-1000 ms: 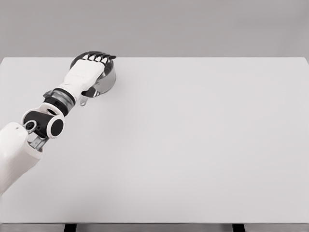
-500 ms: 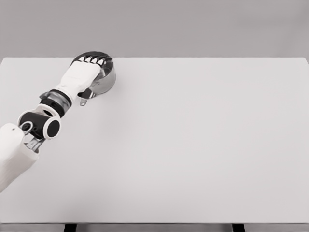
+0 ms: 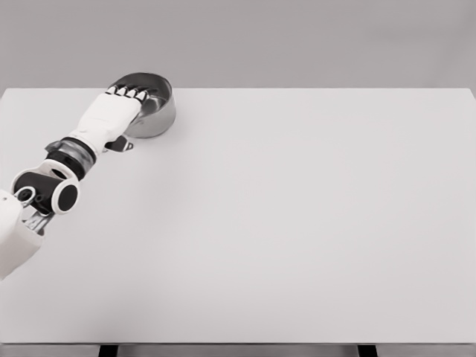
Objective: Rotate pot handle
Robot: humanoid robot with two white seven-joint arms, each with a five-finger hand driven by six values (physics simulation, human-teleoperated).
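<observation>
Left hand (image 3: 111, 115) lies palm-down over the near-left rim of the pot (image 3: 152, 104), its dark-tipped fingers (image 3: 128, 92) curled over the rim and dipping into the bowl; whether it grips the pot by its wall, with the thumb closing against the outside, cannot be made out, as the back of the hand covers it. White forearm and black wrist joint run back to the near left of the picture. No right arm is in view.

That pot stands at the far-left corner of the white table (image 3: 297, 223), close to the far edge. It is a shallow round vessel of polished metal inside and out. A dark piece (image 3: 119, 145) pokes out from beneath the hand, by the pot's shiny metal handle; whether it is the thumb cannot be made out.

Judged by its look, the pot is rigid, smooth and fairly light: it should slide and spin readily on the flat table, and the shiny wall offers little friction, so a loose pinch could slip. Fingers hooked inside the rim give a firmer purchase than the outer wall would, and pressing down lightly while turning should keep it from tipping or skating toward the far edge
</observation>
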